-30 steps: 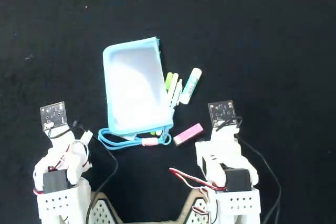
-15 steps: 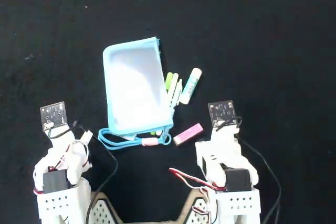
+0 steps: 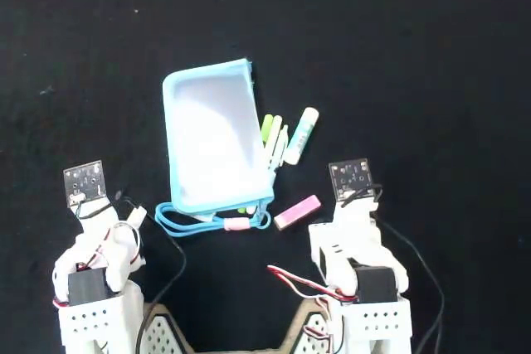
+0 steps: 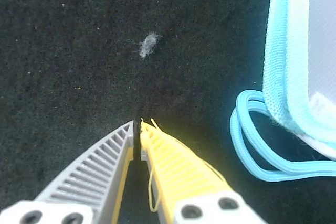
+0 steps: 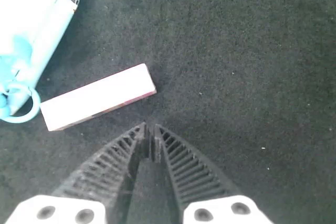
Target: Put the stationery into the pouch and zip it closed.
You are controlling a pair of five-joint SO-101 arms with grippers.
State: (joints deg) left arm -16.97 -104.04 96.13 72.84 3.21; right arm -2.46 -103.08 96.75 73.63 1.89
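A light blue pouch [image 3: 211, 143] with a white face lies flat in the middle of the black table, its blue cord [image 3: 187, 223] looped at the near end. Beside its right edge lie a green highlighter [image 3: 266, 128], a white pen [image 3: 279, 148] and a glue stick [image 3: 300, 135]. A pink eraser [image 3: 297, 212] rests near the pouch's near right corner. My left gripper [image 4: 139, 125] is shut and empty, hovering left of the cord [image 4: 262, 150]. My right gripper [image 5: 150, 128] is shut and empty, just short of the eraser [image 5: 97, 103].
Both arm bases stand at the table's near edge, the left [image 3: 93, 288] and the right [image 3: 357, 267]. A speck of lint [image 4: 148, 44] lies on the cloth ahead of the left gripper. Black cloth stretches wide beyond and to both sides of the pouch.
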